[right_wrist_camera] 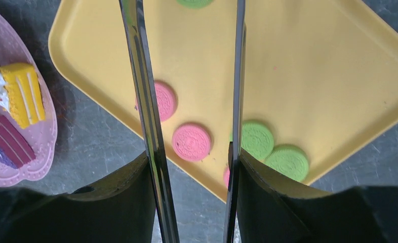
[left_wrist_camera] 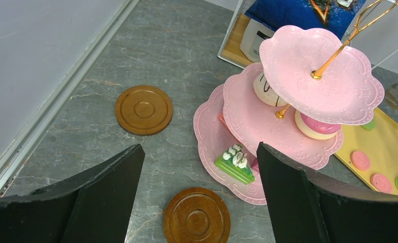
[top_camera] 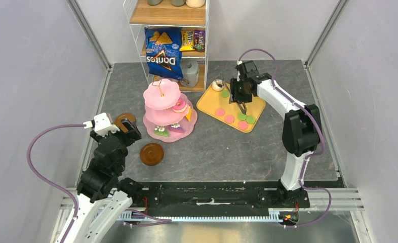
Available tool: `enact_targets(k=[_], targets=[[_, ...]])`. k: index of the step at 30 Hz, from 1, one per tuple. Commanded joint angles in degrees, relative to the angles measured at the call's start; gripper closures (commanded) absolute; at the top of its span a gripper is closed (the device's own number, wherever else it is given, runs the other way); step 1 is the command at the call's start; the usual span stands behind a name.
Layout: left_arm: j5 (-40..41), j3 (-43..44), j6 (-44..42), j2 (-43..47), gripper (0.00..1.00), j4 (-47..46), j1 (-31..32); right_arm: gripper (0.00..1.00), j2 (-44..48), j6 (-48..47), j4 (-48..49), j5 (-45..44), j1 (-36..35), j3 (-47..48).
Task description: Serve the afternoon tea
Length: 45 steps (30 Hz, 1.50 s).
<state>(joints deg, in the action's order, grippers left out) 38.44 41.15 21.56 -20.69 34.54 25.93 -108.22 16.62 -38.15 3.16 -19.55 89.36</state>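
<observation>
grey desk [top_camera: 237, 152] below us: right end effector [right_wrist_camera: 194, 172] is clamped on the metal tongs [right_wrist_camera: 146, 101], blades apart, a pink macaron [right_wrist_camera: 191, 142] showing between them on the yellow tray [right_wrist_camera: 313, 61], right of the pink stand [top_camera: 161, 96]. left end effector [left_wrist_camera: 199, 149] gapes empty, left of the stand.

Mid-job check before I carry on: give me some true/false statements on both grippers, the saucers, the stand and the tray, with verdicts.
1. The left fingers are open and empty. True.
2. The right fingers hold the metal tongs over the yellow tray. True.
3. A mug sits on each of the brown saucers. False: both are bare.
4. Macarons fill the top tier of the pink stand. False: that tier is bare.
5. Only pink macarons are on the tray. False: green macarons lie there beside the pink macarons.
</observation>
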Motion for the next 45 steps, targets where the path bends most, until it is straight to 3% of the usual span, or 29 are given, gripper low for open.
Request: enact_targets(k=[1,20,29,45], targets=[[-0.4,-0.1,1.1,0.0,0.10,-1.8,-0.4,0.42,-3.2,0.9,2.4,2.1,0.6,5.7],[-0.6,-0.1,1.0,-0.2,0.10,-2.0,-0.4,0.45,-16.8,-0.1,-2.6,10.7,1.9,16.5],[-0.7,-0.1,0.9,-0.2,0.10,-2.1,-0.4,0.46,-11.5,-1.3,-7.2,14.0,1.9,11.7],[-0.8,-0.2,0.9,-0.4,0.10,-2.1,-0.4,0.49,-8.0,-3.2,-12.0,9.6,1.9,12.5]])
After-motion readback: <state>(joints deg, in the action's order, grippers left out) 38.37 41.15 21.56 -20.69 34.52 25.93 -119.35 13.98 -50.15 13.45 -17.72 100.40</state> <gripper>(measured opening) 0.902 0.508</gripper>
